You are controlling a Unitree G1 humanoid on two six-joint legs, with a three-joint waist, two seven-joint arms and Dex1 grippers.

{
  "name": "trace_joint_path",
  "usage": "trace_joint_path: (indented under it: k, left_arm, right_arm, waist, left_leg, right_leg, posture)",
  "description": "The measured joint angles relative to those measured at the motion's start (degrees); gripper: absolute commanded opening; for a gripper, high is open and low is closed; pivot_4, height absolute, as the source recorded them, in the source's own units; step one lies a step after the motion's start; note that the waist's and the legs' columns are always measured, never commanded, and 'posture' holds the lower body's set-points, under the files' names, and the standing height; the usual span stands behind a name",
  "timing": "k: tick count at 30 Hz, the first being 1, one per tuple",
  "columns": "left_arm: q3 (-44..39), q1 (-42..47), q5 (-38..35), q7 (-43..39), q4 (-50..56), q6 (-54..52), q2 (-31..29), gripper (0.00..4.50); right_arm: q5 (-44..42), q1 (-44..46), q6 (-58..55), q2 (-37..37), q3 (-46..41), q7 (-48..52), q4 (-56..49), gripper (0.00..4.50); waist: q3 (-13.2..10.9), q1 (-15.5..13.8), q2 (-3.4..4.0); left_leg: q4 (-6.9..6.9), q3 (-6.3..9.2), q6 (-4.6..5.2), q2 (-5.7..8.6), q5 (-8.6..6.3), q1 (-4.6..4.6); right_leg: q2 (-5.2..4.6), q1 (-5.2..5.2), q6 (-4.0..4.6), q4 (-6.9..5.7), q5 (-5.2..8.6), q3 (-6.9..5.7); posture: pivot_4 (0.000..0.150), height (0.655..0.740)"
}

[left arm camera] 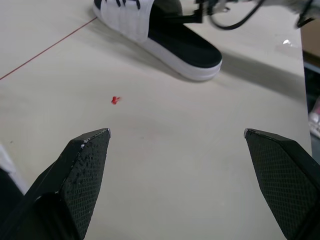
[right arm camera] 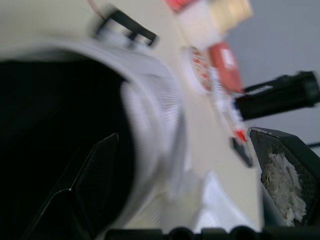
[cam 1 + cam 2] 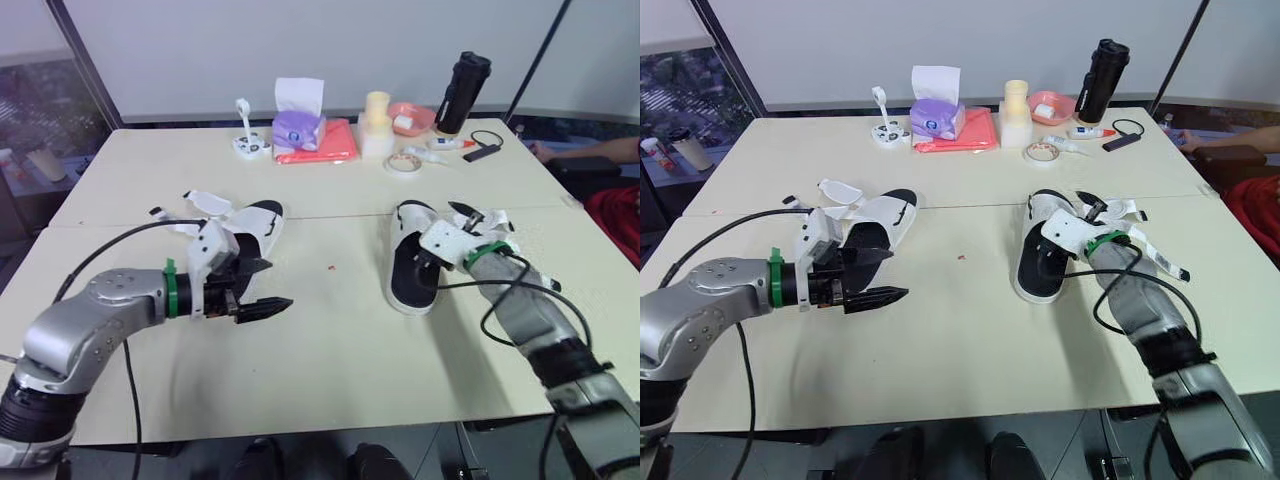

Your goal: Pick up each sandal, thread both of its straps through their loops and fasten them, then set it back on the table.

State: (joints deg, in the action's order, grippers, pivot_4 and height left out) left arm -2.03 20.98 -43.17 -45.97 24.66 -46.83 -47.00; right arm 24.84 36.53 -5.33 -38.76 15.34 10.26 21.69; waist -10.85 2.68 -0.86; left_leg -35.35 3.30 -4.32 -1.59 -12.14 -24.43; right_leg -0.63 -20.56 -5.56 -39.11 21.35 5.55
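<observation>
Two white sandals with black footbeds lie on the table. The left sandal [image 3: 255, 224] has its straps lying loose, spread to its left. My left gripper [image 3: 262, 287] hovers just in front of it over bare table, fingers wide open and holding nothing. The right sandal [image 3: 410, 258] lies right of centre, with loose straps trailing on its right side. My right gripper [image 3: 438, 238] is open astride that sandal's right wall: one finger [image 2: 95, 175] is over the black footbed, the other finger [image 2: 287, 170] is outside. In the left wrist view the right sandal [image 1: 170, 35] lies ahead.
Along the far edge stand a purple tissue box [image 3: 298, 128], a red folder [image 3: 322, 142], a cream container [image 3: 377, 124], a pink bowl [image 3: 412, 115], a tape roll [image 3: 405, 163] and a black bottle [image 3: 463, 92]. A person's arm [image 3: 600, 152] rests at the far right. A red speck [image 3: 329, 267] lies between the sandals.
</observation>
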Motion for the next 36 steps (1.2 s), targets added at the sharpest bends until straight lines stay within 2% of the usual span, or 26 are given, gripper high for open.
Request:
trace_joint_path:
  k: [2, 3, 7, 9, 16, 18, 25, 28, 30, 36]
  left_arm:
    - [-0.5, -0.3, -0.2, 0.4, 0.5, -0.2, 0.3, 4.5]
    - [-0.8, -0.5, -0.3, 0.6, 0.7, -0.4, 0.3, 4.5]
    - [-2.2, -1.4, -1.2, 2.2, 2.3, -1.4, 0.5, 4.5]
    - [-2.8, -2.6, -1.3, 2.8, 3.1, -1.6, 0.5, 4.5]
    - [-3.8, -5.0, -1.6, 4.5, 3.8, -1.8, 1.1, 4.5]
    - [-4.3, -5.3, -2.6, 4.5, 4.0, -1.8, 1.1, 4.5]
    - [-6.0, -6.2, -4.2, 1.3, 3.9, -2.7, -1.1, 4.5]
    - [-5.8, -6.1, -3.6, 0.5, 3.1, -2.6, -1.2, 4.5]
    - [-5.4, -5.8, -3.5, 0.3, 2.9, -2.6, -0.7, 4.5]
    - [-3.6, -5.6, -3.0, 1.5, 3.0, -2.6, 1.9, 4.5]
  right_arm:
    - [2.6, 3.5, 2.7, 1.3, 1.5, -3.0, 6.6, 3.63]
    - [3.7, 4.9, 3.7, 1.8, 2.1, -4.1, 9.2, 3.18]
    - [7.8, 10.2, 9.1, 3.1, 5.0, -7.3, 18.6, 0.98]
    - [9.6, 11.5, 11.5, 3.5, 6.7, -7.9, 20.9, 0.03]
    - [11.8, 12.0, 15.8, 3.5, 7.1, -9.9, 23.1, 0.03]
    - [12.0, 11.9, 20.6, 1.9, 7.2, -10.2, 23.2, 0.03]
    - [12.4, 14.9, 58.6, -8.0, 9.3, -9.9, 22.5, 0.03]
    - [16.9, 18.1, 69.3, -9.0, 11.8, -10.8, 23.4, 0.03]
    - [22.8, 20.5, 75.1, -9.3, 13.9, -13.6, 24.4, 0.03]
    - [38.5, 26.2, 79.5, -6.3, 20.0, -28.1, 26.8, 0.03]
  waist:
    - [0.0, 0.0, 0.0]
    - [0.0, 0.0, 0.0]
    - [0.0, 0.1, 0.0]
    - [0.0, 0.1, 0.01]
    - [0.0, 0.1, 0.01]
    - [0.0, 0.0, 0.05]
    - [-0.1, 0.6, 0.15]
    - [-0.2, 1.3, 0.16]
    - [-0.2, 1.3, 0.16]
    - [-0.2, 1.3, 0.16]
  left_leg:
    - [-0.01, -0.01, -0.02, 0.0, 0.01, 0.0]
    - [-0.03, -0.01, -0.02, 0.0, 0.01, 0.0]
    - [-0.06, 0.0, -0.03, 0.0, 0.02, -0.01]
    - [-0.05, 0.0, -0.03, -0.01, 0.02, 0.0]
    - [-0.11, 0.03, -0.05, -0.02, 0.03, 0.0]
    - [-0.13, 0.02, -0.05, -0.01, 0.03, 0.0]
    - [-0.17, 0.02, -0.04, -0.01, 0.02, 0.02]
    - [-0.23, 0.04, -0.05, -0.02, 0.03, 0.05]
    - [-0.29, 0.04, -0.05, -0.03, 0.03, 0.04]
    - [-0.36, 0.05, -0.32, -0.03, 0.19, 0.04]
  right_leg:
    - [-0.02, 0.0, 0.0, -0.02, 0.0, 0.0]
    - [-0.02, 0.0, 0.0, -0.03, 0.0, 0.0]
    - [-0.02, 0.0, 0.0, -0.06, 0.0, 0.0]
    - [-0.02, -0.01, 0.0, -0.08, 0.0, 0.0]
    - [-0.01, 0.0, 0.0, -0.15, 0.0, -0.01]
    - [-0.04, 0.0, 0.0, -0.16, 0.0, -0.01]
    - [-0.01, 0.03, 0.0, -0.17, 0.0, -0.02]
    - [0.0, 0.04, 0.0, -0.26, 0.0, -0.02]
    - [-0.01, 0.02, -0.01, -0.31, 0.0, -0.01]
    - [0.0, 0.01, 0.0, -0.41, 0.0, -0.01]
  posture:
    - [0.15, 0.74]
    - [0.15, 0.74]
    - [0.15, 0.74]
    - [0.15, 0.74]
    - [0.15, 0.74]
    - [0.15, 0.74]
    - [0.15, 0.74]
    - [0.15, 0.74]
    - [0.15, 0.74]
    - [0.15, 0.74]
